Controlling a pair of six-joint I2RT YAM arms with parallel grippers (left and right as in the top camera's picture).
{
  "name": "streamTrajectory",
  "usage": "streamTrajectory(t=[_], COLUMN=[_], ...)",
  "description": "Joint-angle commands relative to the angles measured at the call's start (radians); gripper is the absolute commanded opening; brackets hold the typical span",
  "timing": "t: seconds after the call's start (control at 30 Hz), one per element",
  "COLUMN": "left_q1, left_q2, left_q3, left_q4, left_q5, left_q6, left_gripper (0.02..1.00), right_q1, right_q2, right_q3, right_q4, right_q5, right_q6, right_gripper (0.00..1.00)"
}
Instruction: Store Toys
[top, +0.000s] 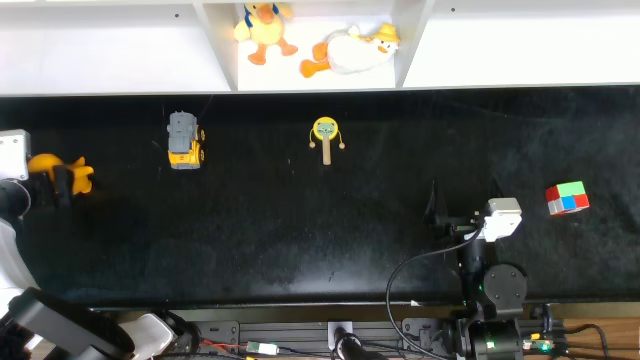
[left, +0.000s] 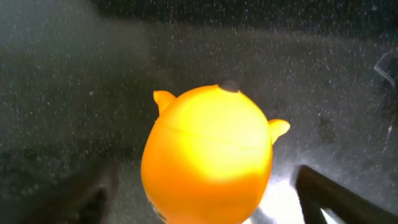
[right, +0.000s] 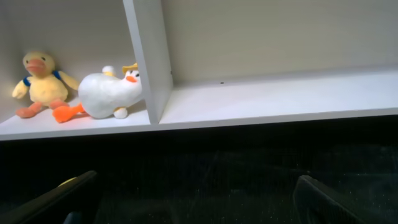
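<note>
An orange round toy (left: 208, 155) with small ears lies on the black table top (top: 300, 230) at the far left, seen from above as the orange toy (top: 42, 164). My left gripper (left: 205, 179) is open, one finger on each side of the toy with a gap on both sides; from above the left gripper (top: 60, 182) sits over it. Raised near its base, my right gripper (top: 435, 205) is open and holds nothing, facing the white shelf (right: 261, 99). A yellow duck (top: 263, 28) and a white duck (top: 350, 50) lie in the shelf's middle compartment.
A yellow and grey toy truck (top: 184, 140), a green rattle with a wooden handle (top: 325, 136) and a multicoloured cube (top: 567, 198) lie on the table. The shelf runs along the far edge, with a divider (right: 149, 62) beside the ducks.
</note>
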Motion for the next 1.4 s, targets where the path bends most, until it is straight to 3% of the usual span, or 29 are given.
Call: streamTrajectory(t=[0.03,0.17,0.37,0.57,1.0,1.4], left_q1=[0.0,0.0,0.0,-0.042,-0.234,-0.292], left_q2=[0.007,0.007,-0.034,-0.144,-0.072,-0.08], left_q3=[0.023,0.023,0.022,0.022,0.023,0.025], left_q4=[0.004,0.029,0.037,0.131,0.433,0.428], left_q5=[-0.001,-0.001,0.032,0.045,0.003,-0.058], left_q6=[0.024,0.024,0.007,-0.124,-0.394,-0.535], left_gripper=[0.63,0.362,0.159,0.148,0.152,0.172], right_q1=[0.001,0.001,0.001,0.001,0.001,0.001], right_q2=[-0.01,-0.01,-0.01,-0.01,-0.01,-0.01], right_q3=[-0.013,-0.013,-0.013,-0.013,-0.013,-0.013], right_q4=[0.005,0.005,0.005,0.005,0.005,0.005], right_q5=[-0.005,-0.005,-0.005,-0.005,-0.005,-0.005], right_q6=[0.004,0.004,0.004,0.004,0.004,0.004], right_gripper=[0.996,0.996,0.996,0.996,0.996,0.993])
